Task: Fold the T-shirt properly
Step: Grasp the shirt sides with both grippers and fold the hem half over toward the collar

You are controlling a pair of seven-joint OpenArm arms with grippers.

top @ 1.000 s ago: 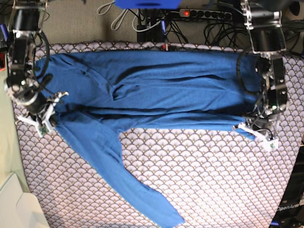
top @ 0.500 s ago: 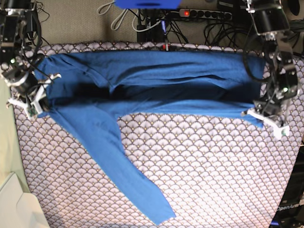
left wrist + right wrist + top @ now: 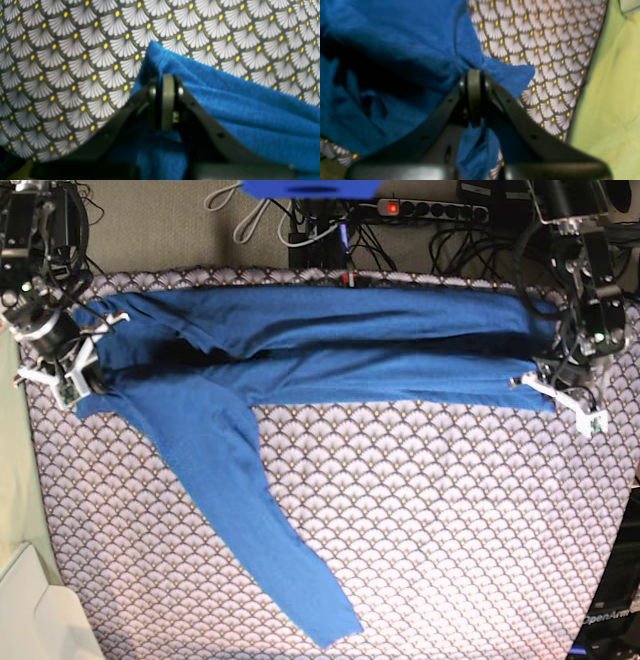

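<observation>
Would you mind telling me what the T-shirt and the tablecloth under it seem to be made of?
T-shirt: soft knit fabric, matte, probably cotton jersey; it drapes, creases and looks slightly fuzzy up close. Tablecloth: printed scallop pattern lying flat; whether woven cloth or coated, I cannot tell.

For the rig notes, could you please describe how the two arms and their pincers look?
Both arms are black, with clear plastic plates and looped black cables. The left pincer and right pincer have dark fingers with small holes and greyish pads; a white bracket with a small green part sits beside each.
</observation>
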